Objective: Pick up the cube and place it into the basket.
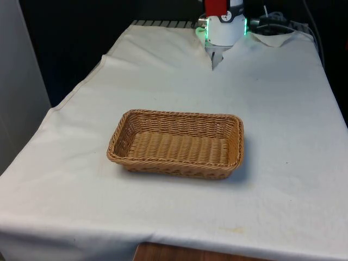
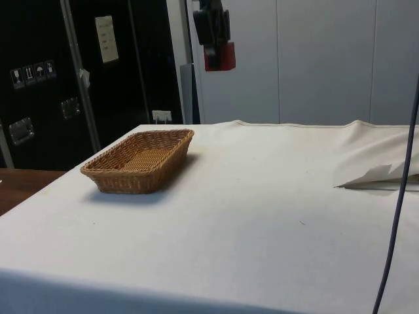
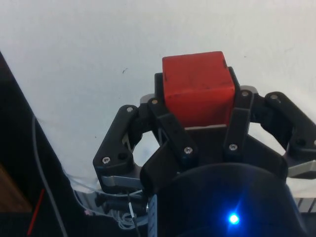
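Red cube (image 3: 197, 89) between hand (image 3: 198, 106) fingers

The basket (image 1: 176, 142) is woven wicker, tan and ribbed, with a rough braided rim and a faint sheen on the strands. The desk (image 1: 283, 109) lies under a white cloth, matt and soft, creased and rumpled toward its far end. At the cloth's near edge a strip of brown wood (image 1: 179, 253) shows, smooth. The cube (image 3: 197, 89) is red, matt, its faces slightly scuffed with dulled edges. The gripper (image 3: 197, 111) looks like black plastic, smooth with a low gloss, fastened with small bright metal screws.
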You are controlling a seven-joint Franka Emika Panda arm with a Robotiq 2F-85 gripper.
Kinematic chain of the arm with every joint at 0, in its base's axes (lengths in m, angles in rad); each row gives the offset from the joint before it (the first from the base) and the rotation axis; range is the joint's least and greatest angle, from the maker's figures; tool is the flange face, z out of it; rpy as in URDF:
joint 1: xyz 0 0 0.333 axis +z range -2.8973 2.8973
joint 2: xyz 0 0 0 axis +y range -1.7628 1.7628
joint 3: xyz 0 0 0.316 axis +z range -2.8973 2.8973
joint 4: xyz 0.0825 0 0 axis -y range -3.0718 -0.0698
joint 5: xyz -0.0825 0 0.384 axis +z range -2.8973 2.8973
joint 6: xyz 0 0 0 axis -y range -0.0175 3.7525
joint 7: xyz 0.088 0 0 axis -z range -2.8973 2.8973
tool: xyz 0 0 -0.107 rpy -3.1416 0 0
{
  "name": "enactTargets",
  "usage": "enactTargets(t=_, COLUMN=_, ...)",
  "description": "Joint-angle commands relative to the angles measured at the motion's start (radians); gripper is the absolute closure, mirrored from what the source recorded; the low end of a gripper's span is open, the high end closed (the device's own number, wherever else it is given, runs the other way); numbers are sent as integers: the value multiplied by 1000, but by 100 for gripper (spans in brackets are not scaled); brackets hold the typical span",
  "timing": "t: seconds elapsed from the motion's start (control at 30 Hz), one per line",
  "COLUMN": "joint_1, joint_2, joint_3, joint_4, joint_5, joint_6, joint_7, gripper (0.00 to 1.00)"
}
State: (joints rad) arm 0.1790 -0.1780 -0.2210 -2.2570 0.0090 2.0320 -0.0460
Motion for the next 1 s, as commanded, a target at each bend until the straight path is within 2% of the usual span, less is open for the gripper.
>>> enactTargets(t=0.0, joint_1=-1, joint_2=-2, joint_3=0, joint_4=-2, joint_5=-2, joint_6=-3, joint_7=0, gripper=99)
enactTargets(t=0.3, joint_1=0, joint_2=0, joint_3=0, joint_4=-2, joint_5=0, joint_6=-1, joint_7=0, gripper=99)
enactTargets(t=0.53, joint_1=1, joint_2=26, joint_3=1, joint_4=29, joint_5=-3, joint_6=-16, joint_7=1, gripper=99)
enactTargets(t=0.57, joint_1=0, joint_2=9, joint_3=1, joint_4=9, joint_5=0, joint_6=-1, joint_7=0, gripper=99)
enactTargets(t=0.87, joint_1=1, joint_2=99, joint_3=3, joint_4=122, joint_5=-3, joint_6=-74, joint_7=2, gripper=99)
enactTargets(t=0.9, joint_1=1, joint_2=93, joint_3=2, joint_4=114, joint_5=0, joint_6=-60, joint_7=0, gripper=99)
enactTargets(t=0.97, joint_1=2, joint_2=115, joint_3=3, joint_4=143, joint_5=-3, joint_6=-88, joint_7=2, gripper=99)
